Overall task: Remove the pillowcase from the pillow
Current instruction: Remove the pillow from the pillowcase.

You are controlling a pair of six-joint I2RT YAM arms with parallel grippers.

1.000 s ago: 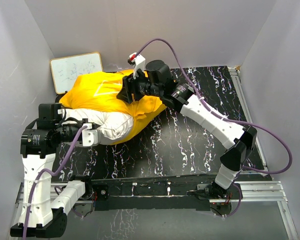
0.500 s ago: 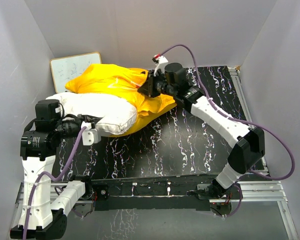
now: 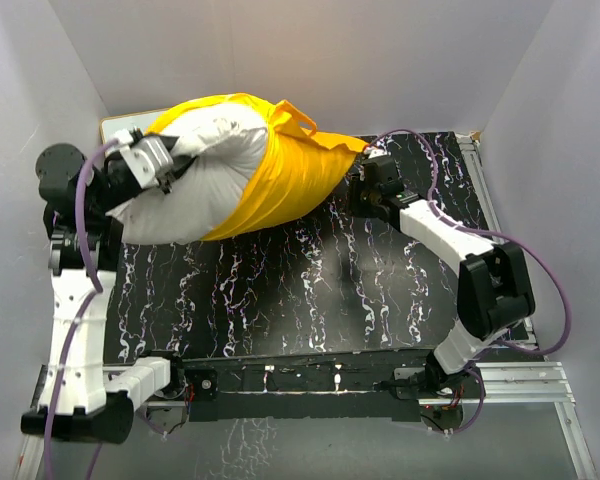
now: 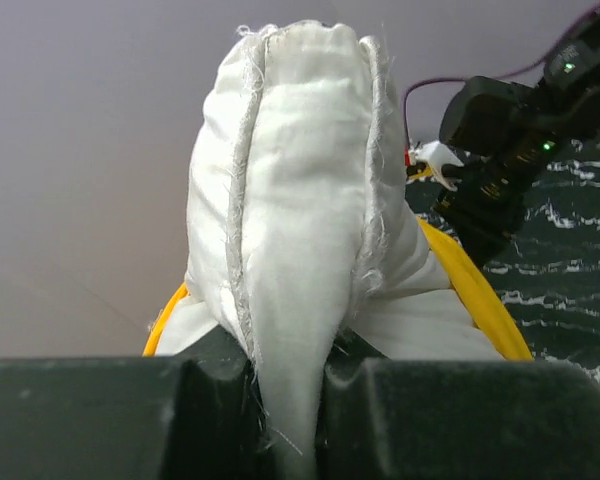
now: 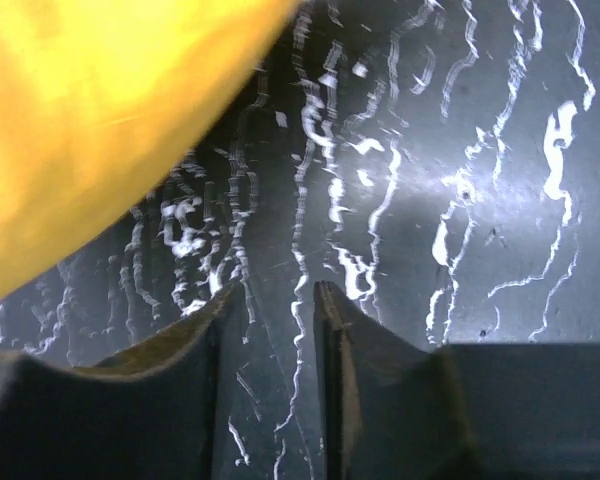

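Pillow [image 3: 195, 180]: one, white end out of one yellow pillowcase [image 3: 292, 172].

One pillow [image 3: 195, 180], one pillowcase [image 3: 290, 170], two arms [image 3: 75, 300] [image 3: 440, 235], one marbled black table [image 3: 310, 290]
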